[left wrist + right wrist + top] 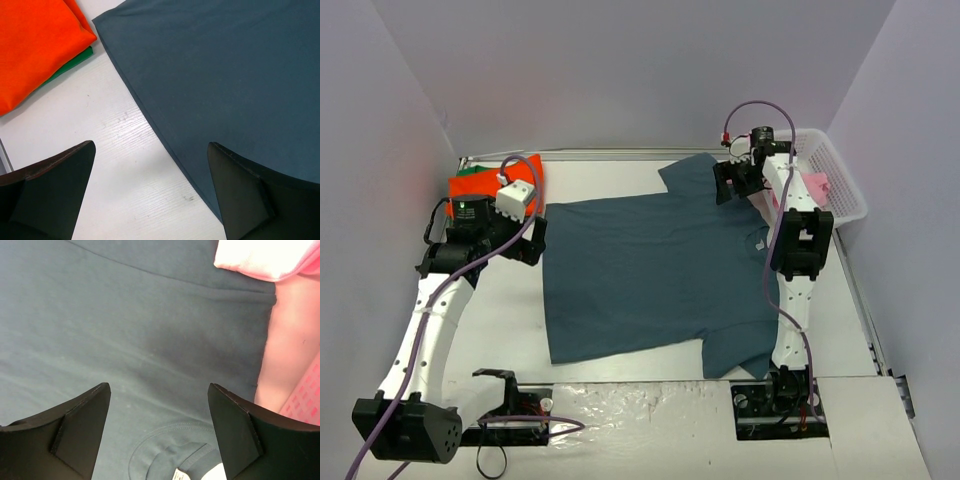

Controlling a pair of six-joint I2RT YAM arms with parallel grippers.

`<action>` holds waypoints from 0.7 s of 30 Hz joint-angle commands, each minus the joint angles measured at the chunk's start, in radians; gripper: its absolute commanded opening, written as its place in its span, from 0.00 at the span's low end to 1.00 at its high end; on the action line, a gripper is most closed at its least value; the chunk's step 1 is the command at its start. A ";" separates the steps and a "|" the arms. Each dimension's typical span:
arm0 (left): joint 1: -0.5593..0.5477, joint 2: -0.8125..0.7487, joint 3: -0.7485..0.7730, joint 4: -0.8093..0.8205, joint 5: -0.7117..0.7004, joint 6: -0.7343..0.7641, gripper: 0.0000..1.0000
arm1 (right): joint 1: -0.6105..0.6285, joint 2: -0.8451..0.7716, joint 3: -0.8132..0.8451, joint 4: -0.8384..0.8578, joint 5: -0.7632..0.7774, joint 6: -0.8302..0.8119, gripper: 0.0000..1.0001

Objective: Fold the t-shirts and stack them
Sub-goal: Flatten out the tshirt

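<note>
Slate-blue t-shirt (650, 270), soft matte cloth, flat, sleeves out; L gripper (151, 146) & R gripper (159, 386) w/ jaws apart.

1. Green shirt (70, 67): only a thin edge shows beneath the orange shirt (35, 45); the rest is covered.
2. Orange shirt: cropped by the left and top edges of the left wrist view.
3. Blue shirt (640, 270): collar side partly behind the right arm (800, 250); cropped in both wrist views.
4. Pink shirt (812, 184): mostly hidden by the right arm from above; washed out and cropped in the right wrist view.
5. Collar label (178, 475): cut by the bottom edge, print unreadable.
6. Basket (840, 185): near wall partly behind the right arm.
</note>
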 commanded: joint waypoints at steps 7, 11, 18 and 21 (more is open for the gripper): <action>0.009 -0.039 0.001 0.013 0.022 -0.012 0.94 | -0.007 -0.104 -0.041 -0.115 -0.093 -0.026 0.72; 0.009 -0.040 0.004 0.011 0.035 -0.016 0.94 | -0.007 -0.160 -0.134 -0.116 -0.105 -0.046 0.69; 0.009 -0.043 -0.006 0.016 0.067 -0.018 0.81 | -0.007 -0.297 -0.305 -0.116 -0.104 -0.092 0.44; 0.008 -0.016 -0.011 0.034 0.075 -0.018 0.46 | -0.006 -0.334 -0.364 -0.110 -0.073 -0.109 0.17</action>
